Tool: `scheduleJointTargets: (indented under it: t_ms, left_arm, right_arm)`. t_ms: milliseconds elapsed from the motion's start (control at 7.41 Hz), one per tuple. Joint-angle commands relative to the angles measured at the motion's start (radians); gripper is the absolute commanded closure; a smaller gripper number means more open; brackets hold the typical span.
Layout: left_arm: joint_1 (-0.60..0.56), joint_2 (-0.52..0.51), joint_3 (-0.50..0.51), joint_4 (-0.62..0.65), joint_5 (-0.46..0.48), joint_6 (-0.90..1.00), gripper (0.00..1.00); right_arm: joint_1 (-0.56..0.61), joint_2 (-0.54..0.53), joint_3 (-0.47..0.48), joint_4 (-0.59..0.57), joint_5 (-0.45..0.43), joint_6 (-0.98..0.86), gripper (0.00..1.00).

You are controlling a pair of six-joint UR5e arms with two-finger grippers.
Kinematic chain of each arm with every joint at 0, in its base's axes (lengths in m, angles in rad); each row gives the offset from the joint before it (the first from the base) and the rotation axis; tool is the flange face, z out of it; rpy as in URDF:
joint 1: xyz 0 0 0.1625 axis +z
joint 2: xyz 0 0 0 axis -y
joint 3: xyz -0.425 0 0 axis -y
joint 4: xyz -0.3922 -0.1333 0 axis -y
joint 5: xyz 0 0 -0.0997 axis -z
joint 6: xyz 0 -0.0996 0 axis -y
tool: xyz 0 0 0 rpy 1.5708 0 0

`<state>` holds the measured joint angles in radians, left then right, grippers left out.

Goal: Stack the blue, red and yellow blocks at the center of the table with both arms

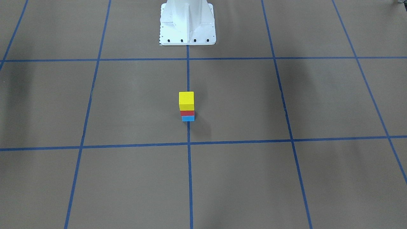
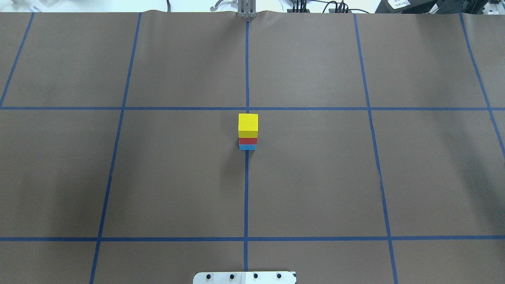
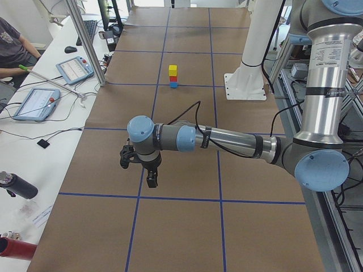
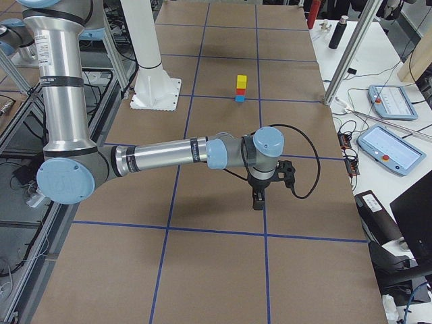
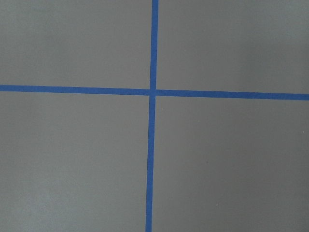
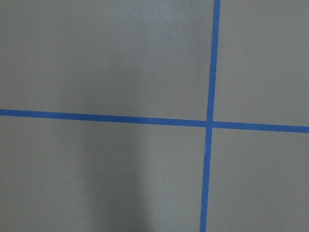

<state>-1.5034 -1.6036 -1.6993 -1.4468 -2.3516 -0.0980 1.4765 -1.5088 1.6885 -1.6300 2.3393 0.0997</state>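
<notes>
The three blocks stand as one upright stack on the central tape line of the table (image 2: 315, 165): blue block (image 2: 247, 147) at the bottom, red block (image 2: 248, 141) in the middle, yellow block (image 2: 248, 123) on top. The front view shows the same order: yellow (image 1: 186, 99), red (image 1: 187, 113), blue (image 1: 188, 118). Nothing touches the stack. My left gripper (image 3: 148, 175) hangs over the table far from the stack, toward the table's left end. The right gripper (image 4: 258, 201) hangs likewise toward the right end. Both appear only in the side views, so I cannot tell if they are open or shut.
The white pedestal base (image 1: 187, 22) stands at the robot's side of the table. A white bench along the table's long side opposite the robot carries tablets (image 3: 35, 103), cables and a dark bottle (image 3: 17, 185). A seated person (image 3: 12, 48) is at this bench.
</notes>
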Motion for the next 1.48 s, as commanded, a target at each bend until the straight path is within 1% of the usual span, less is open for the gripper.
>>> scheduleJointTargets:
  t_ms: [0, 135, 270, 405, 540, 945, 1350]
  left_arm:
    - [0.000, 0.001, -0.008, -0.001, 0.000, 0.000, 0.00]
    - [0.000, 0.002, -0.008, -0.001, 0.000, 0.004, 0.00]
    - [-0.001, 0.019, -0.006, -0.027, 0.000, 0.010, 0.00]
    - [0.000, 0.048, 0.021, -0.080, 0.000, 0.008, 0.00]
    - [0.000, 0.053, 0.027, -0.113, 0.002, 0.006, 0.00]
    - [0.000, 0.056, 0.024, -0.145, 0.002, 0.006, 0.00]
    - [0.000, 0.056, 0.012, -0.144, -0.003, 0.003, 0.00]
  right_arm:
    - [0.001, -0.001, 0.002, -0.001, 0.002, 0.000, 0.00]
    - [0.001, 0.001, 0.002, 0.001, 0.000, 0.000, 0.00]
    - [0.001, 0.001, 0.002, 0.001, 0.000, 0.000, 0.00]
    - [0.001, 0.001, 0.000, 0.001, 0.000, 0.000, 0.00]
    - [0.001, 0.001, 0.000, -0.001, 0.000, 0.000, 0.00]
    - [0.001, -0.002, 0.003, 0.001, 0.002, 0.000, 0.00]
    - [0.001, -0.004, 0.002, 0.001, 0.000, 0.000, 0.00]
